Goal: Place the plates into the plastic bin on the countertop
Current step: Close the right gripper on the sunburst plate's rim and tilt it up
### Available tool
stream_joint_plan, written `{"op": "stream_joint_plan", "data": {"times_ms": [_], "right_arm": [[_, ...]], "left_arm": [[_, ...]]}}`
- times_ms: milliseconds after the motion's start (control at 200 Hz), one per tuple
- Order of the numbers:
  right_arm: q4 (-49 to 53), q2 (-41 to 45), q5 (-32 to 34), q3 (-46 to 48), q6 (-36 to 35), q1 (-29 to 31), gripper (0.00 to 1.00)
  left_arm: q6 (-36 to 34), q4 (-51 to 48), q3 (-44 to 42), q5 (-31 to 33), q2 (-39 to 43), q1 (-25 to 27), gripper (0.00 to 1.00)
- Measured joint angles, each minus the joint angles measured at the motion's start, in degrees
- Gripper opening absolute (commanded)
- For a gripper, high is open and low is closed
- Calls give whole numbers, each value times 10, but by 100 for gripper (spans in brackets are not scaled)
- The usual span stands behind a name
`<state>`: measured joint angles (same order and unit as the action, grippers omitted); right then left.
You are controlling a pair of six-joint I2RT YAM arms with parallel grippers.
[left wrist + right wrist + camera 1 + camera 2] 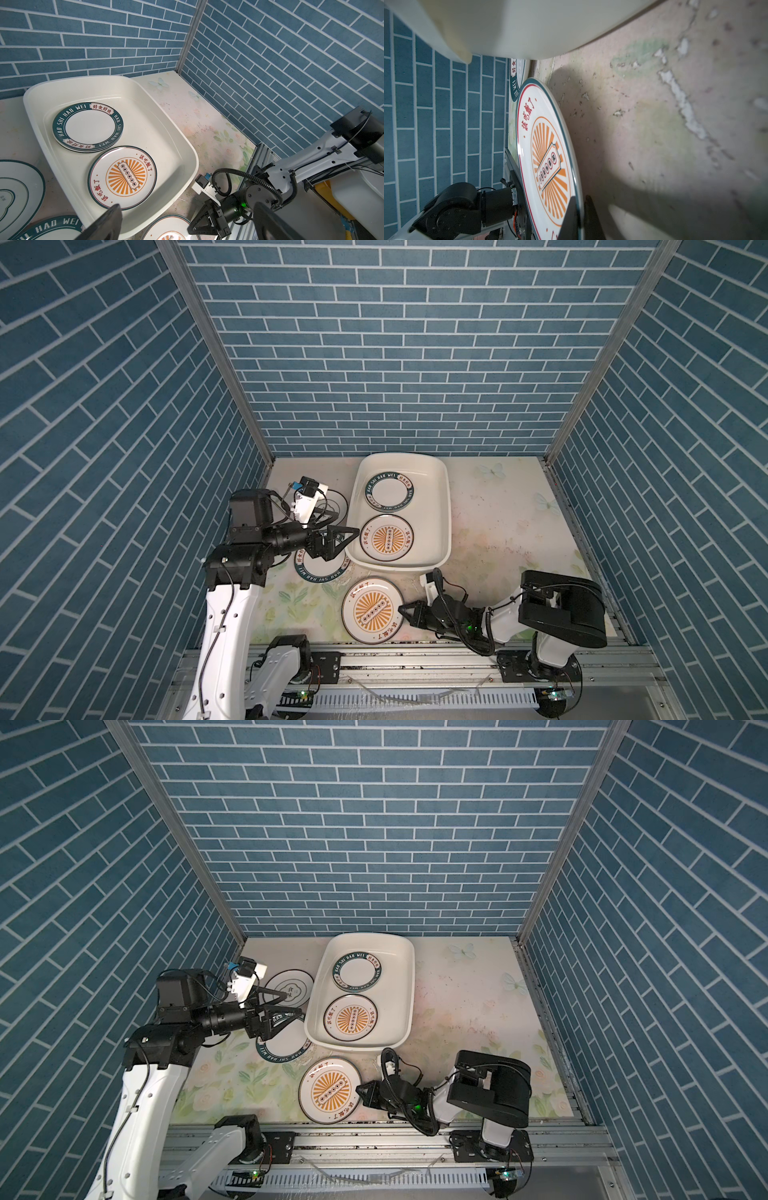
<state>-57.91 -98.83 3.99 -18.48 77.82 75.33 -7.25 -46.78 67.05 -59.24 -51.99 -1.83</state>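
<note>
My right pincer (401,609) is clamped on the rim of the sunburst plate (372,610) at the near edge of the countertop (498,531), just outside the plastic bin (449,506). The bin holds a stack of green-rimmed plates (390,492) at its far end and a second sunburst plate (386,539) nearer me. My left pincer (345,523) hangs spread wide by its left rim.

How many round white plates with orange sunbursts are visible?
2. One plate lies in the glossy white plastic bin; the other plate rests on the floral countertop, rim pinched by the right gripper. The green-rimmed stack may hide more.
</note>
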Motion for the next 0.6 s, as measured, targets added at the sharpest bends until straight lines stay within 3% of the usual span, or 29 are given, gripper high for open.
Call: {"op": "stream_joint_plan", "data": {"times_ms": [600], "right_arm": [[1, 24, 6, 12, 2, 7, 0]], "left_arm": [[4, 2, 0, -2, 7, 0, 99]]}}
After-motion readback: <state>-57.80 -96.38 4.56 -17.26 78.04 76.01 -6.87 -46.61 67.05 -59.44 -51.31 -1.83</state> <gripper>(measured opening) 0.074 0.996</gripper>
